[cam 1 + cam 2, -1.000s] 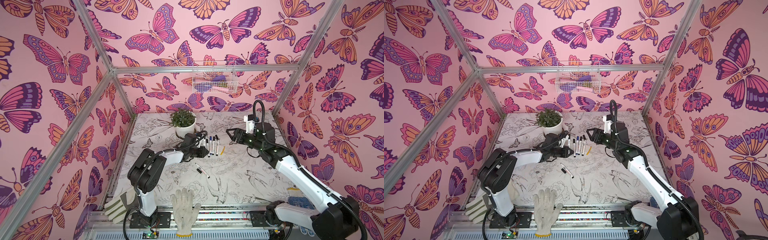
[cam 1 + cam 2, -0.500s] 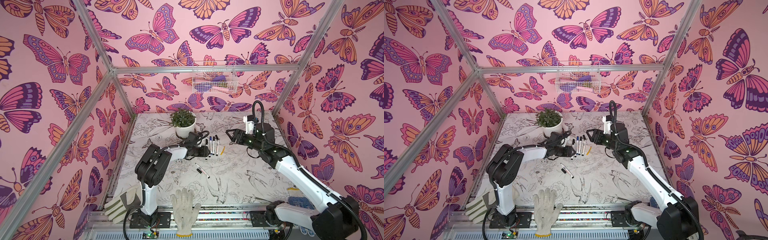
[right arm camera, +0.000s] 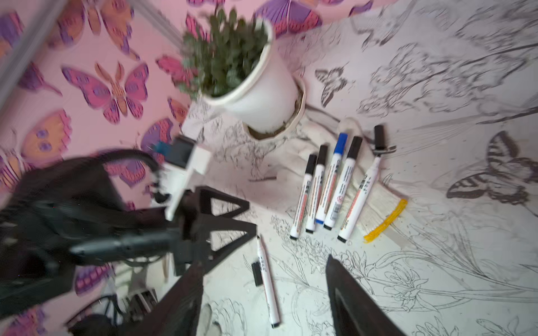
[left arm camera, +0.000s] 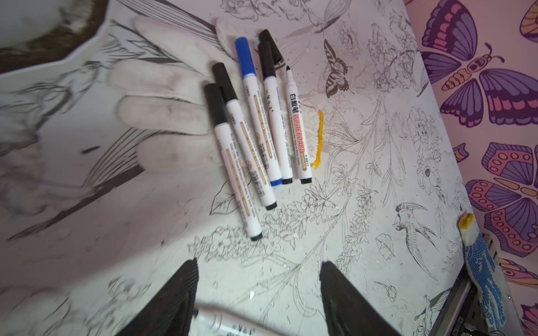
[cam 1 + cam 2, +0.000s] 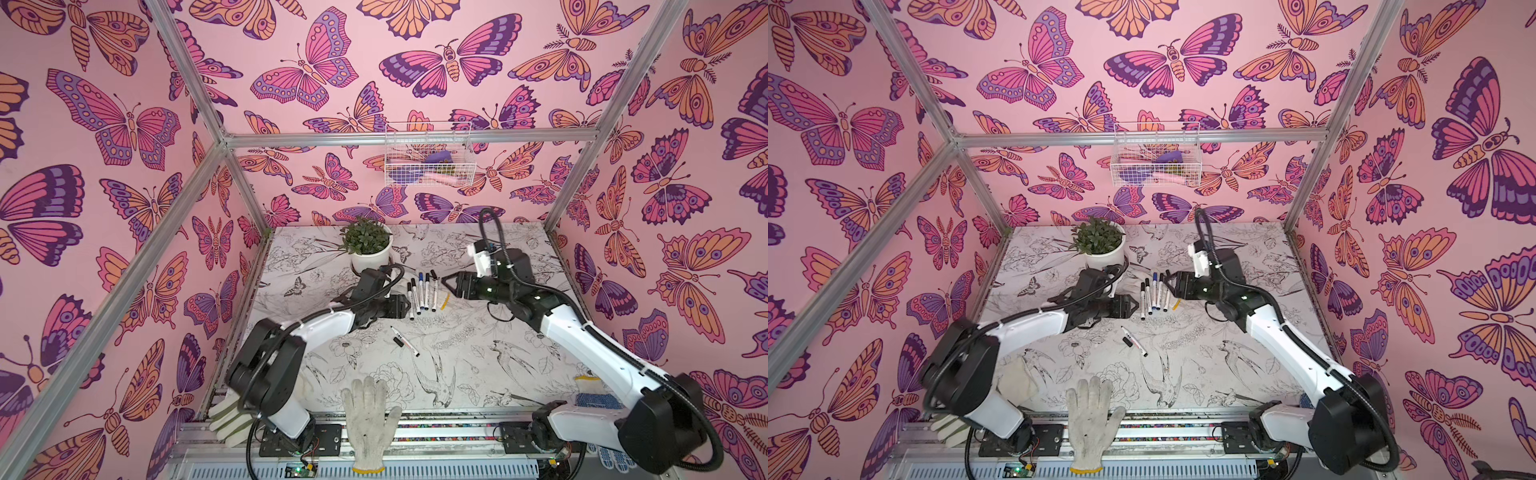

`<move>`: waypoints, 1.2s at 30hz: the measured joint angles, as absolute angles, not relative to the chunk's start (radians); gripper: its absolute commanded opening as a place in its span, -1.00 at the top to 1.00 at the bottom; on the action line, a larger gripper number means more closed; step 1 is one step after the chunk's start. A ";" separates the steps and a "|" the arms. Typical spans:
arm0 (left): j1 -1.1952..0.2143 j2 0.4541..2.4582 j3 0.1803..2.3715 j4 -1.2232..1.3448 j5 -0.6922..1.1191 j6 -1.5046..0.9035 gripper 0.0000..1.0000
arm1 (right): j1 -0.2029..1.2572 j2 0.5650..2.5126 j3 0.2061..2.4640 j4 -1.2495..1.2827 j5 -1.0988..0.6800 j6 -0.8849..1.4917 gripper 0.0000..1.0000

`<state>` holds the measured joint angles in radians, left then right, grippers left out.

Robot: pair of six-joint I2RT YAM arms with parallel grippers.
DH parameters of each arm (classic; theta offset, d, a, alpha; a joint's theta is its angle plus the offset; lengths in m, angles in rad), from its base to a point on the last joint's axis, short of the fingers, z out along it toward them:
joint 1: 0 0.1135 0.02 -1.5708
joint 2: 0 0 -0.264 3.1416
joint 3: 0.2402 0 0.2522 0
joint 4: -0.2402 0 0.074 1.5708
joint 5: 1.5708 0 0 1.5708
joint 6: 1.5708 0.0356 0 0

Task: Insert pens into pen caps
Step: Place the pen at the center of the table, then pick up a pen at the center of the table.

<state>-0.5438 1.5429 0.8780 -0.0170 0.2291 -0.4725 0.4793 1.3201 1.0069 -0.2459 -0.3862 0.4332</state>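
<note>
Open and empty, the left gripper [image 4: 259,263] and right gripper [image 3: 265,261] flank slim white plastic marker pens [image 4: 275,122], likely light, stiff and slick, best pinched mid-barrel.

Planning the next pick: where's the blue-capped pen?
In both top views the blue-capped pen lies near the potted plant, third of five lying side by side on a white glove, with black-capped pens on either side.
</note>
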 measured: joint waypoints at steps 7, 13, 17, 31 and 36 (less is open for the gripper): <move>-0.504 1.348 0.698 -0.115 -0.007 -0.624 -0.39 | 0.801 1.644 1.132 -0.480 -0.350 0.185 -0.21; -0.469 1.284 0.623 -0.166 -0.096 -0.725 -0.39 | 0.873 1.866 1.263 -0.587 -0.278 0.103 -0.09; -0.458 1.235 0.619 -0.173 -0.116 -0.746 -0.39 | 0.879 1.905 1.268 -0.619 -0.210 0.078 -0.06; -0.432 1.150 0.616 -0.168 -0.109 -0.729 -0.39 | 0.886 1.946 1.296 -0.627 -0.068 0.059 0.80; -0.432 1.134 0.599 -0.131 -0.042 -0.687 -0.38 | 0.870 1.907 1.260 -0.604 -0.072 0.075 1.00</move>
